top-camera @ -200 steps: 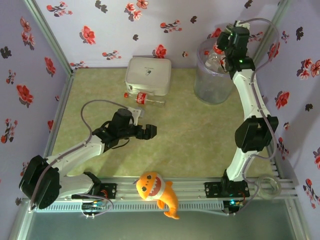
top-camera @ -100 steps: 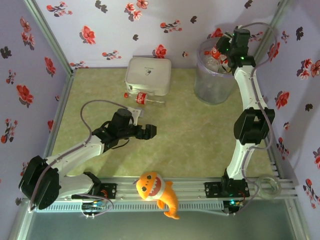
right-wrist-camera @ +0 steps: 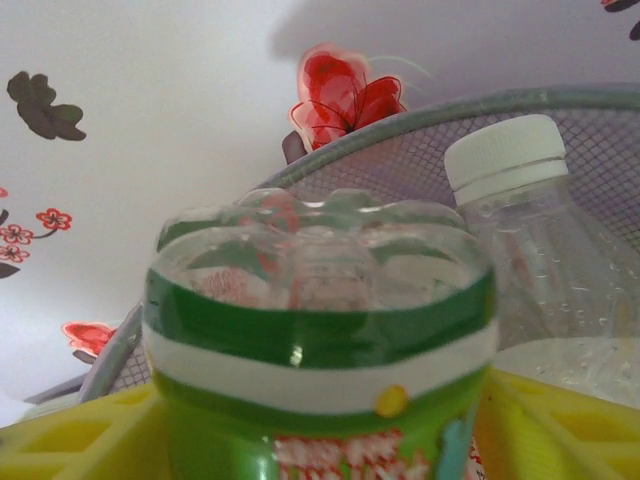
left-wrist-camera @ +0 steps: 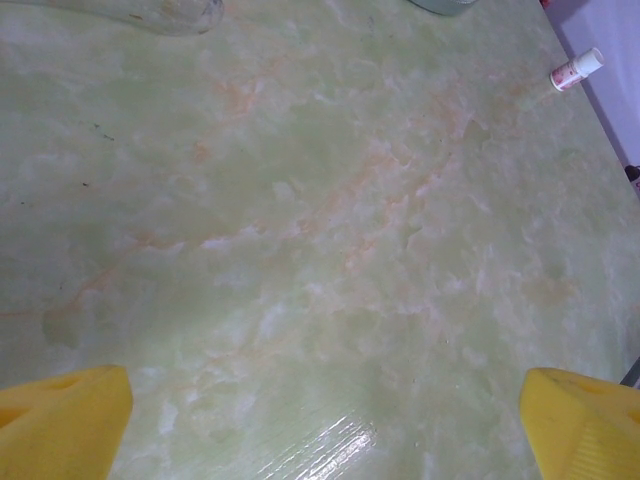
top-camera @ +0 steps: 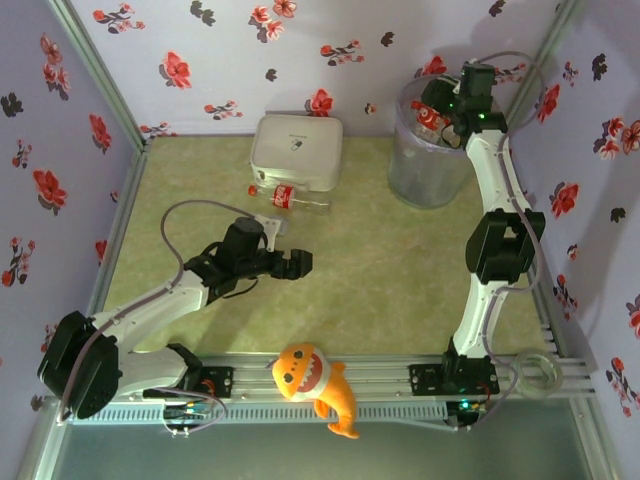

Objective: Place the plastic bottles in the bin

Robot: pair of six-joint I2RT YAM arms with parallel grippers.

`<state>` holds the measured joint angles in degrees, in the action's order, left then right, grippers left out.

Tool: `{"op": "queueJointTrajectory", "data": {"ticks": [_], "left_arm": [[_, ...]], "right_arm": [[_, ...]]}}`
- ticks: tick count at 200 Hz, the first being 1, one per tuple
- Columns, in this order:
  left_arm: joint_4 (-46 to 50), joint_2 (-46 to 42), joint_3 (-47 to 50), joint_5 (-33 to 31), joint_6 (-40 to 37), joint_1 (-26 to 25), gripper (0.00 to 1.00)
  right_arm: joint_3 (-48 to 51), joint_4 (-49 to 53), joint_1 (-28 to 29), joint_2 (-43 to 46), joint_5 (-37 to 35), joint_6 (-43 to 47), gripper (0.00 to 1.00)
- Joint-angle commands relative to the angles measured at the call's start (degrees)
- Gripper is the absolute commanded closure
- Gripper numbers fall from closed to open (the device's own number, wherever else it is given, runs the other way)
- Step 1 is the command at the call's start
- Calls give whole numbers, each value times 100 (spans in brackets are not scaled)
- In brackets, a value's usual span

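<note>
Nearest the bases there's the plush shark (top-camera: 315, 385) on the rail, not our problem; just past it the left tool (top-camera: 297, 262) hovers over bare table (top-camera: 380, 260), fingers spread wide with nothing between them; its wrist view catches a small bottle (left-wrist-camera: 577, 70) lying off near the wall. Further out a red-label bottle (top-camera: 290, 197) lies right against the white box (top-camera: 296, 148). Far right, the right tool (top-camera: 435, 105) is over the mouth of the bin (top-camera: 425, 175) with a green-banded bottle (right-wrist-camera: 320, 330) sitting between its fingers; honestly can't tell if they're clamping it or just beside it; a white-capped bottle (right-wrist-camera: 530, 260) is already in there.

What could go wrong, I reckon: the drop looks close to the rim, so the bottle could clip it and bounce out onto the table; it could also snag on a finger.

Versus a second ago: the right wrist has dropped lower over the bin; the left arm and the bottle by the box haven't budged.
</note>
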<state>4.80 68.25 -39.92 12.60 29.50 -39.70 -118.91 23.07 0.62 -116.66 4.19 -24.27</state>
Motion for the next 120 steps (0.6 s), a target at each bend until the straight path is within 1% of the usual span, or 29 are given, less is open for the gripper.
{"op": "queueJointTrajectory", "data": {"ticks": [1, 27, 44, 63, 82, 107, 120], "left_arm": [[-9, 119, -170, -47, -40, 49, 0], [-80, 219, -191, -5, -34, 46, 0], [-102, 237, -196, 5, -27, 50, 0], [-116, 237, -184, 14, -24, 47, 0], [-119, 232, -174, 23, -23, 46, 0], [-102, 172, -161, 23, -5, 50, 0], [-85, 136, -148, 23, 2, 46, 0]], "right_arm": [[-203, 445, -89, 399, -114, 127, 22], [-233, 614, -89, 752, -326, 353, 17], [-216, 727, -89, 968, -521, 520, 16], [-170, 767, -89, 1105, -640, 638, 18], [-172, 765, -89, 1104, -675, 686, 24], [-383, 795, -85, 853, -640, 698, 41], [-595, 849, -88, 619, -591, 671, 44]]}}
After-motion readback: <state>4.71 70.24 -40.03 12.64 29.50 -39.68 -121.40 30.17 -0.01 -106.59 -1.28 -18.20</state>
